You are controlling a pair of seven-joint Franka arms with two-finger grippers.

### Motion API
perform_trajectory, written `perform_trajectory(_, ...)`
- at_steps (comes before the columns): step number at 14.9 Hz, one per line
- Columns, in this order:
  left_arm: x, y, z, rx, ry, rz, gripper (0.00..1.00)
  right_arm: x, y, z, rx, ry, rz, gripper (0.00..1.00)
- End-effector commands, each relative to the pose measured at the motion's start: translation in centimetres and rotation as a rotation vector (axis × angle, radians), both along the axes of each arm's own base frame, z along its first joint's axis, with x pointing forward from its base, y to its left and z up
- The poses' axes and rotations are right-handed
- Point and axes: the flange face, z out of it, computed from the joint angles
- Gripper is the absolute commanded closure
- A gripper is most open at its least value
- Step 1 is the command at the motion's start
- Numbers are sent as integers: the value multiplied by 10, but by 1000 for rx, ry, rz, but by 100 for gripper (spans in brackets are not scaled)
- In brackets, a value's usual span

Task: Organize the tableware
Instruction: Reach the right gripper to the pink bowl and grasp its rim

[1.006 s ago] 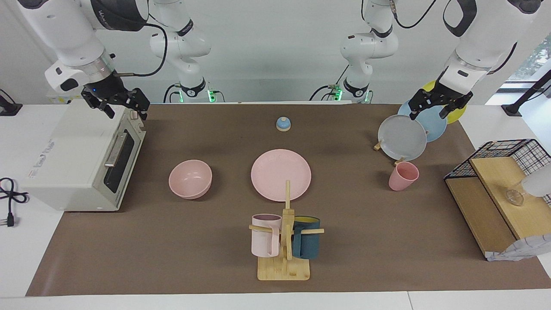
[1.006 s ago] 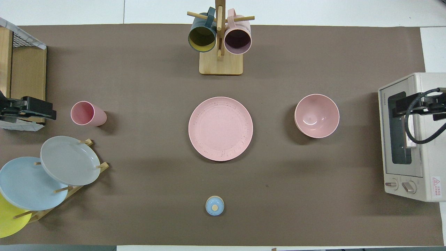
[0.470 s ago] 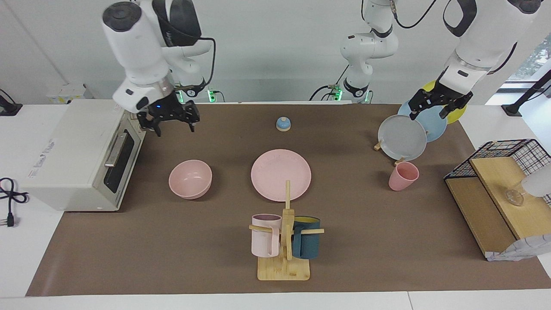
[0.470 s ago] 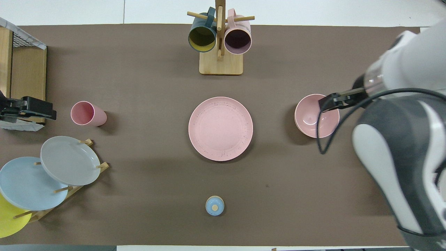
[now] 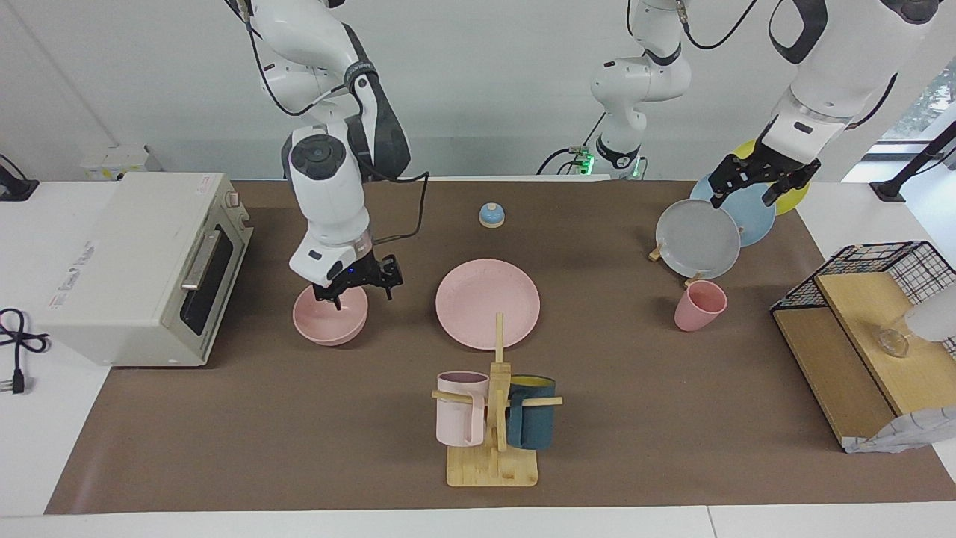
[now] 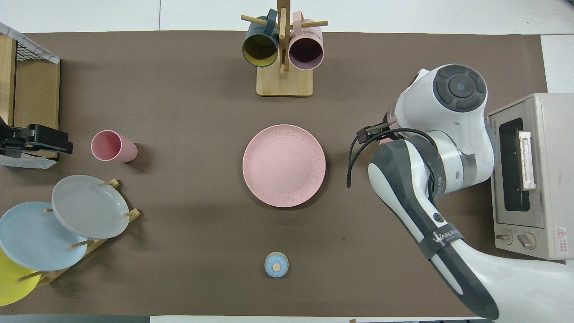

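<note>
The pink plate lies at the table's middle and shows in the overhead view. The pink bowl stands toward the right arm's end, beside the plate. My right gripper is open and hangs low over the bowl's rim nearest the plate. In the overhead view the right arm hides the bowl. The pink cup stands toward the left arm's end and shows in the overhead view. My left gripper is open, empty and waits over the plate rack.
A toaster oven stands at the right arm's end. A wooden mug rack with two handled mugs stands farthest from the robots. A rack of grey, blue and yellow plates, a blue bell and a wire shelf are also here.
My right arm has swung from over the toaster oven toward the table's middle and come down over the pink bowl. The left arm has not moved.
</note>
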Motion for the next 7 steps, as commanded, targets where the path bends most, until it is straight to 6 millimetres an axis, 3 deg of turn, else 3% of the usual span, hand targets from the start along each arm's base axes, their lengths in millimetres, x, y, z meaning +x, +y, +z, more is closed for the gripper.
perform_trajectory(1,-3,3,4,20,-2,7,0,-15,-5,-10,9,8,-21,0)
perform_trajectory(3,-3,2,4,20,-2,6,0,-20,-7,-26,2,31,-30,0)
perform_trajectory(7,-3,2,4,20,-2,6,0,-31,-9,-55,2,26,-101,22)
